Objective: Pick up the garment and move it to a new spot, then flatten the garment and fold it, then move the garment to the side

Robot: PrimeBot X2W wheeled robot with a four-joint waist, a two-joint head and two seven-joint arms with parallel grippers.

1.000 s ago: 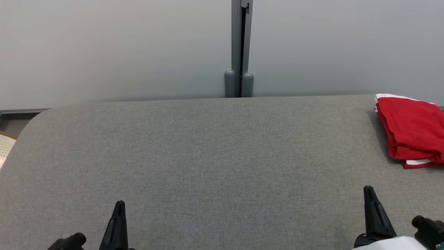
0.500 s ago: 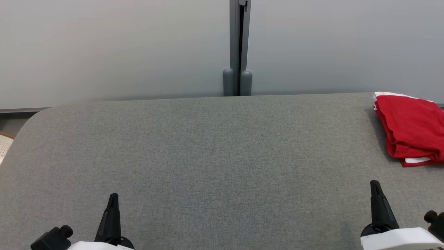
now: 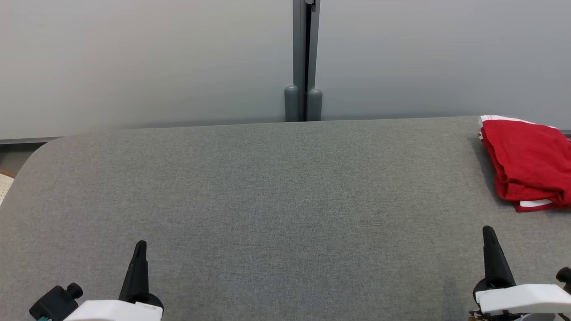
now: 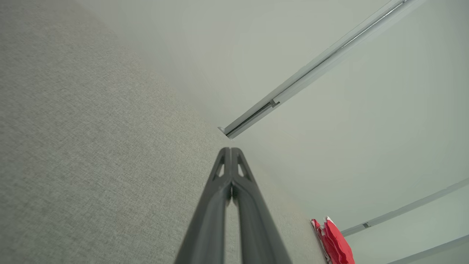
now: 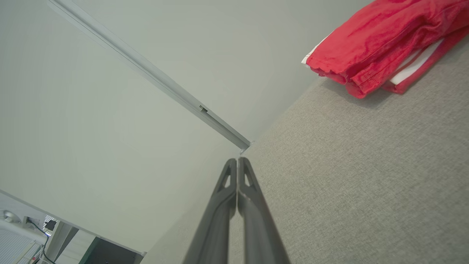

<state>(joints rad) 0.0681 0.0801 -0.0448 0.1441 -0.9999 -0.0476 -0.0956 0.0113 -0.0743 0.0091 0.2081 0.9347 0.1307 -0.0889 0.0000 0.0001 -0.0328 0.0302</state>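
From the head view, the grey fabric tabletop [image 3: 276, 200] runs wide in front of the robot, with a pale wall [image 3: 156, 62] behind it and a grey post [image 3: 305, 58] standing upright at the middle of the far edge. The red garment [image 3: 528, 165], with white trim showing, lies folded in a loose bundle at the far right corner of the tabletop, partly cut off by the picture's edge. The left tool [image 3: 139, 247] sits low at the near left, its two dark fingers pressed together into one point and gripping nothing. The right tool [image 3: 489, 234] is at the near right, clenched the same way and empty, well short of the garment.

In the left wrist view, the left tool [image 4: 231, 152] has its fingers meeting at the tips above the bare tabletop [image 4: 91, 146]. The garment [image 4: 335, 242] is a small red patch well away, by the wall.

In the right wrist view, the right tool [image 5: 237, 163] is also clenched tip to tip with nothing between its fingers. The garment [image 5: 381, 40] rests on the tabletop [image 5: 366, 176] ahead of it, apart from the fingers, red layers stacked over a white strip.
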